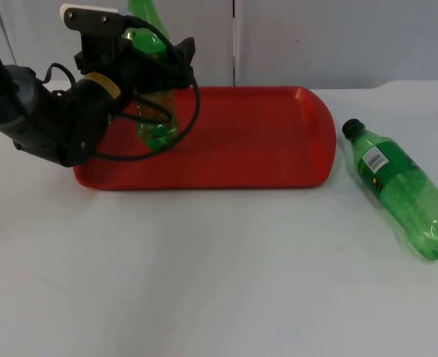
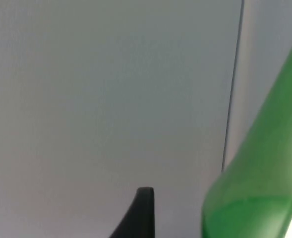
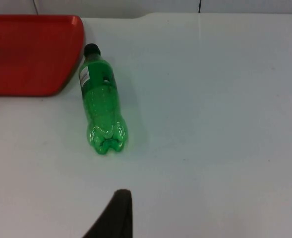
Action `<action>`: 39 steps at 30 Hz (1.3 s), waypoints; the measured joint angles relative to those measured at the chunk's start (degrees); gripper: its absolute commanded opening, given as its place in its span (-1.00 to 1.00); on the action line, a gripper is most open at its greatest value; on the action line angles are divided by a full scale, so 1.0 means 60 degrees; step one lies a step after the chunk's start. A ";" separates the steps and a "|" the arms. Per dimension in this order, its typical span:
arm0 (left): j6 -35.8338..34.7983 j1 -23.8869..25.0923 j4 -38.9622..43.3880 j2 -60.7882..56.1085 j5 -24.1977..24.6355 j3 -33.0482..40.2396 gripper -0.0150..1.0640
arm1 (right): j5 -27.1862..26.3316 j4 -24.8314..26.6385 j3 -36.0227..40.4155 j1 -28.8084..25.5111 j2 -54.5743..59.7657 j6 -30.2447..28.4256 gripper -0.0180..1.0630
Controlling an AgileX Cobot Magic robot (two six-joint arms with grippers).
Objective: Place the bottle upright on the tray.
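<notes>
Spare bottle [image 1: 404,191] lies on table; left tool [image 1: 150,67] is at upright bottle [image 1: 153,89].

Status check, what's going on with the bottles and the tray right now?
Left gripper at upright green bottle on red tray, far left end. Right gripper over table, waiting. Second bottle lying on table right of tray. Nothing in the way.
</notes>
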 measured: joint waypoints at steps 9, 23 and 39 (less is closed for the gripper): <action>0.0000 0.0000 0.0181 0.0000 0.0000 0.0000 0.98 | 0.0000 0.0000 0.0000 0.0000 0.0000 0.0000 0.98; 0.0000 0.0000 0.0066 -0.0607 -0.0002 0.1373 0.98 | 0.0000 0.0000 0.0000 0.0000 0.0000 0.0000 0.98; 0.0137 0.0000 -0.0258 -0.1680 -0.0002 0.3429 0.98 | 0.0000 0.0000 0.0000 0.0000 0.0000 0.0000 0.98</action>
